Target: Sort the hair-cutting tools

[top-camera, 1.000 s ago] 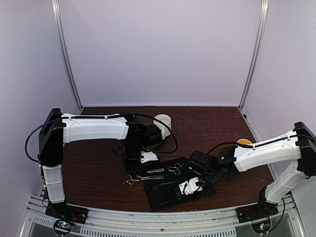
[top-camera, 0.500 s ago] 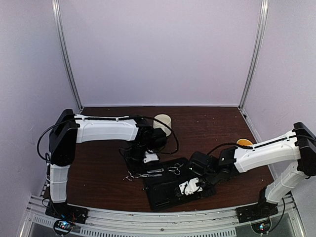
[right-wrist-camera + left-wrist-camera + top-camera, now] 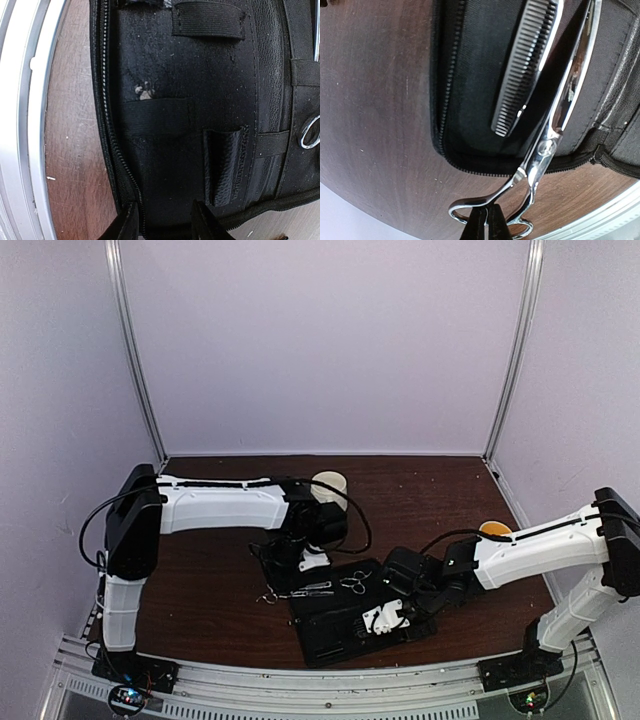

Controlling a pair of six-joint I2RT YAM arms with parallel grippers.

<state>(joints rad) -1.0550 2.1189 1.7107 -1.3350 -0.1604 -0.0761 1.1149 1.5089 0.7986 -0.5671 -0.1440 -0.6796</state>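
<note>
Silver scissors point(image 3: 555, 125) lie with blades over the open black case point(image 3: 475, 75) and finger rings on the wood; they also show in the top view point(image 3: 290, 594). My left gripper point(image 3: 487, 222) is shut on one finger ring. A thin toothed piece that looks like a hair clip point(image 3: 525, 65) lies on the case beside the blades. The second scissors point(image 3: 352, 583) lie on the case's far edge; one ring shows in the right wrist view point(image 3: 311, 131). My right gripper point(image 3: 162, 222) is open, its fingers point(image 3: 125, 225) over the case's zipped edge point(image 3: 107, 125). The other hair clip is not visible.
A white mug point(image 3: 330, 484) stands behind the left gripper point(image 3: 305, 560). A yellow-lined mug point(image 3: 493, 529) stands at the right behind the right arm. The table's metal front rail point(image 3: 25, 125) runs close to the case and the right gripper point(image 3: 385, 618).
My left gripper has moved right and away from the front edge, pulling the scissors with it so their blades lie further onto the case. The right arm has not moved.
</note>
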